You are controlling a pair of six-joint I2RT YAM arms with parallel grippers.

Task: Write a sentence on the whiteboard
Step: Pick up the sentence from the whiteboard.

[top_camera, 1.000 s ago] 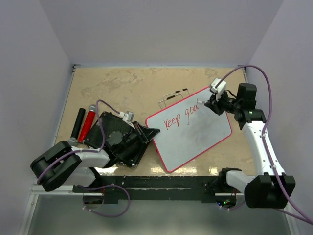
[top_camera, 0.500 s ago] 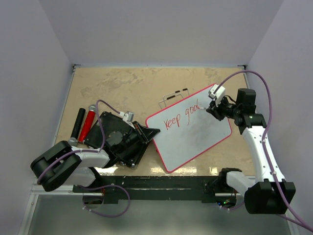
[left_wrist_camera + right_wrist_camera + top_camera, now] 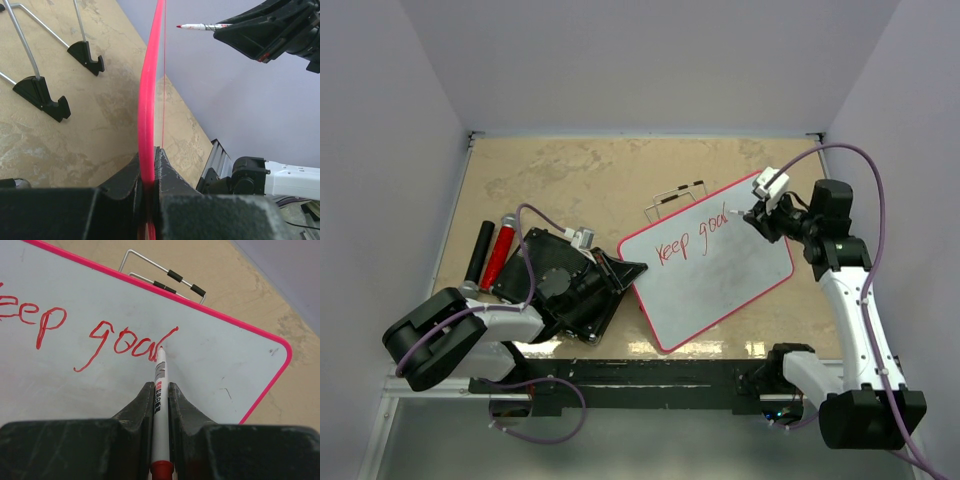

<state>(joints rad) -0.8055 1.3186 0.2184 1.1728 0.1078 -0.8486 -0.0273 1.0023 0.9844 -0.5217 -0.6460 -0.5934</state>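
Partway through the first line: pen at the tail of "goal"

The sentence (image 3: 122,342) so far reads "Keep goal" in red, loose handwriting, so I judge the writing barely begun, with most of the words yet to come. It sits along the upper part of the whiteboard (image 3: 720,285), which is held up aslant over the counter (image 3: 570,175) between the two arms. The board is flat, glossy and pale, with a thin red rim and rounded corners; most of its face is bare.

The marker (image 3: 160,380), a slim white barrel with a red end, has its tip at the last stroke, seemingly touching the surface. The right fingers (image 3: 132,415) are clenched on its barrel; the left fingers (image 3: 125,182) are clamped on the board's rim at its near-left edge, steadying it.

The next move, I judge, calls for a short shift rightward to start the following letter, with light, even pressure; the slick surface could let the board slide if the left grip slackens.

A thin wire stand (image 3: 675,197) with small black clips lies just beyond the board's far edge.
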